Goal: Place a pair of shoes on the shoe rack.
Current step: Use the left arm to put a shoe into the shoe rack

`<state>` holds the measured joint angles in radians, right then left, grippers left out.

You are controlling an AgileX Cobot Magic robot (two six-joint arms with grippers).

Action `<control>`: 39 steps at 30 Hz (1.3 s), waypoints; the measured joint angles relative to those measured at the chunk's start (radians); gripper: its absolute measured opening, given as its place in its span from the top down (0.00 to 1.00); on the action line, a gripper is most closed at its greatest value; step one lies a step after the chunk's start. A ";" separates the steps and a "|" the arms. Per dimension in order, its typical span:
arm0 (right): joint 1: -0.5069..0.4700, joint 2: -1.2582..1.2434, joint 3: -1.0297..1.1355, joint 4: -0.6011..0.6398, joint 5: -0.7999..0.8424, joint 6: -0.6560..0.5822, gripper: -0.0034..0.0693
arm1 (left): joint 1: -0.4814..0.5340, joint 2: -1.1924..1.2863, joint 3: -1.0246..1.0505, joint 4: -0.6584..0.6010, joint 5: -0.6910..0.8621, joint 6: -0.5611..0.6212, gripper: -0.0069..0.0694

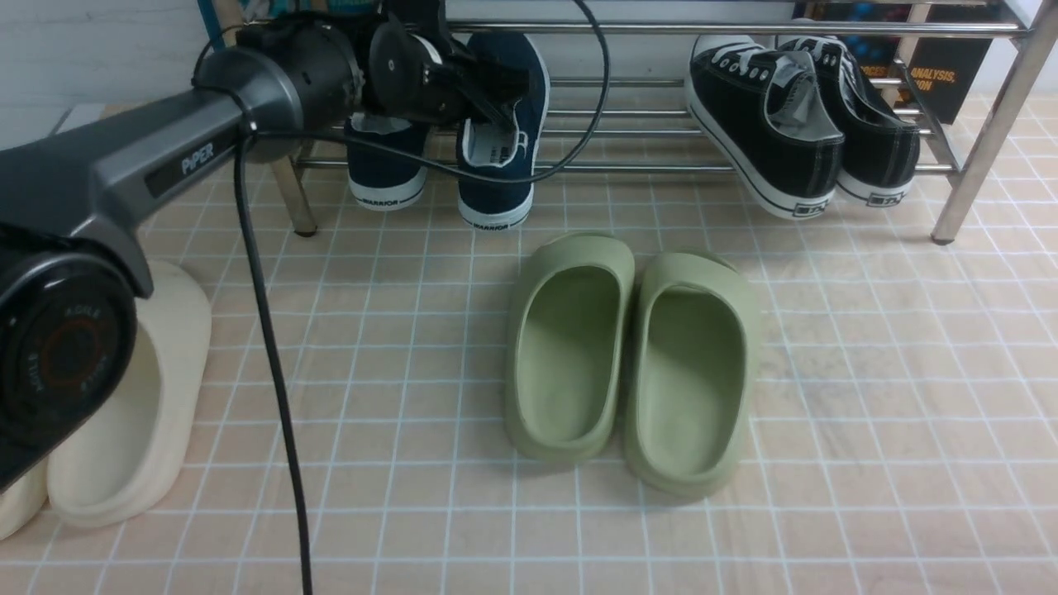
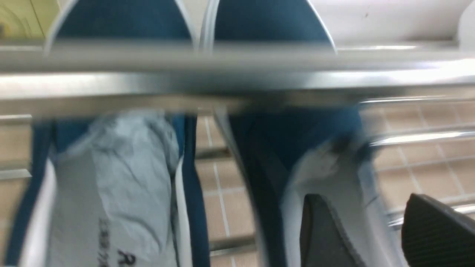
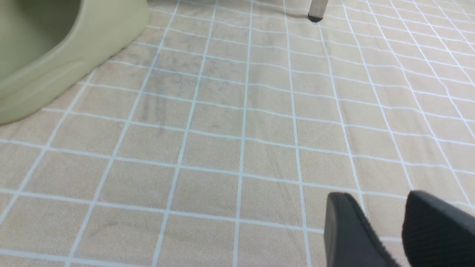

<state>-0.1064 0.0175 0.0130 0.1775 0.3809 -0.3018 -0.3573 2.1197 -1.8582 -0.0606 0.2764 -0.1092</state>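
Left arm (image 1: 107, 173) reaches the shoe rack (image 1: 744, 27); left claw (image 2: 362, 200) straddles one navy shoe's (image 1: 496, 194) side wall, fingers apart, likely releasing: pair rests on rails. Right claw (image 3: 386, 215) part-open, empty.

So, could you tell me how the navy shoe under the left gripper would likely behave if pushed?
The navy shoe looks soft-walled: the canvas between the fingers of the open left gripper would probably fold. It lies tilted on the smooth rails of the shoe rack, heel overhanging, so a push may slide it.
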 joint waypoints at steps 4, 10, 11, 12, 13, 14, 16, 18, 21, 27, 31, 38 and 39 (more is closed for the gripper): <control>0.000 0.000 0.000 0.000 0.000 0.000 0.62 | 0.000 -0.049 0.000 0.042 0.015 0.002 0.48; 0.000 0.000 0.000 0.000 0.000 0.000 0.62 | 0.000 -0.102 -0.001 0.061 0.176 0.001 0.61; 0.000 0.000 0.000 0.000 0.000 0.000 0.62 | 0.000 -0.107 -0.002 0.041 0.235 0.001 0.66; 0.000 0.000 0.000 0.000 0.000 0.000 0.62 | -0.002 -0.109 -0.002 0.019 0.310 0.001 0.73; 0.000 0.000 0.000 0.000 0.000 0.000 0.62 | -0.004 -0.109 -0.002 0.008 0.353 0.004 0.75; 0.000 0.000 0.000 0.000 0.000 0.000 0.62 | -0.007 -0.106 -0.002 -0.003 0.407 0.014 0.80; 0.000 0.000 0.000 0.000 0.000 0.000 0.62 | -0.012 -0.101 -0.002 -0.013 0.461 0.030 0.85; 0.000 0.000 0.000 0.000 0.000 0.000 0.62 | -0.020 -0.088 -0.003 -0.026 0.519 0.060 0.89; 0.000 0.000 0.000 0.000 0.000 0.000 0.62 | -0.025 -0.049 -0.003 -0.064 0.554 0.089 0.91; 0.000 0.000 0.000 0.000 0.000 0.000 0.62 | -0.025 0.000 -0.003 -0.065 0.483 0.096 0.91; 0.000 0.000 0.000 0.000 0.000 0.000 0.62 | -0.027 0.004 -0.003 -0.055 0.449 0.096 0.91; 0.000 0.000 0.000 0.000 0.000 0.000 0.62 | -0.032 -0.024 -0.003 -0.041 0.369 0.096 0.91; 0.000 0.000 0.000 0.000 0.000 0.000 0.62 | -0.032 -0.028 -0.003 -0.031 0.361 0.096 0.91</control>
<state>-0.1064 0.0175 0.0130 0.1775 0.3809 -0.3018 -0.3892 2.0916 -1.8613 -0.0918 0.6375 -0.0136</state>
